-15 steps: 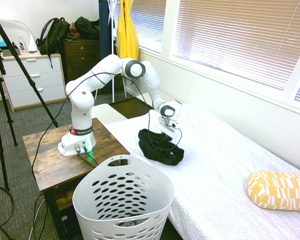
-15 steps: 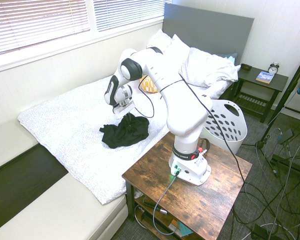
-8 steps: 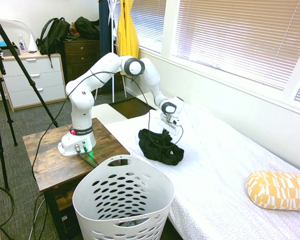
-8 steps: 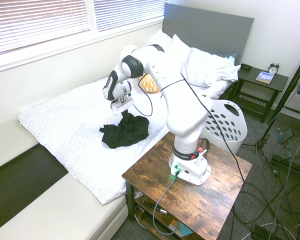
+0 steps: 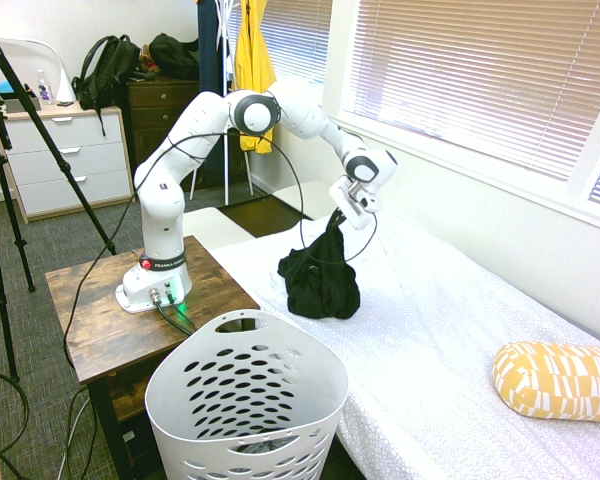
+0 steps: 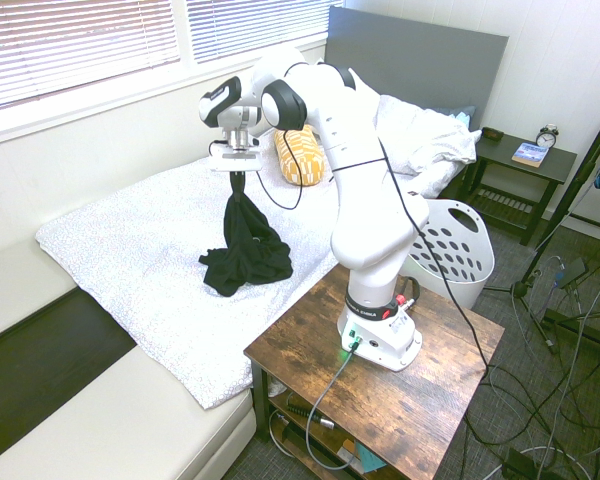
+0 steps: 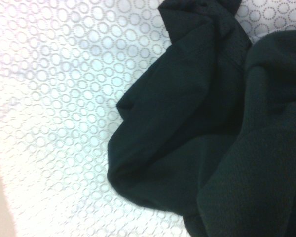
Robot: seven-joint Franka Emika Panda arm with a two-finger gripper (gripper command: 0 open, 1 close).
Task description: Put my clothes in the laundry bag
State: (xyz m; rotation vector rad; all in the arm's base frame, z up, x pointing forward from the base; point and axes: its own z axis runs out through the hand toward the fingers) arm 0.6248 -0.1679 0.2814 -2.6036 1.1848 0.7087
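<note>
Gripper [image 5: 337, 217] pinches the black clothes [image 5: 320, 278], hanging onto the bed [image 5: 450, 330], outside the laundry basket [image 5: 246, 400].

The clothes [image 5: 320, 285] are soft, matt black cloth with a fine knit grain (clearest in the wrist view). The bedcover [image 5: 450, 330] is white fabric printed with dotted rings. The laundry bag [image 5: 245, 405] is smooth white perforated plastic; the tabletop [image 5: 100, 310] is dark, grainy wood.

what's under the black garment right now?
The white circle-patterned bedspread. The black garment hangs from the gripper, its lower folds bunched on the bed. Whatever lies beneath those folds is covered.
</note>
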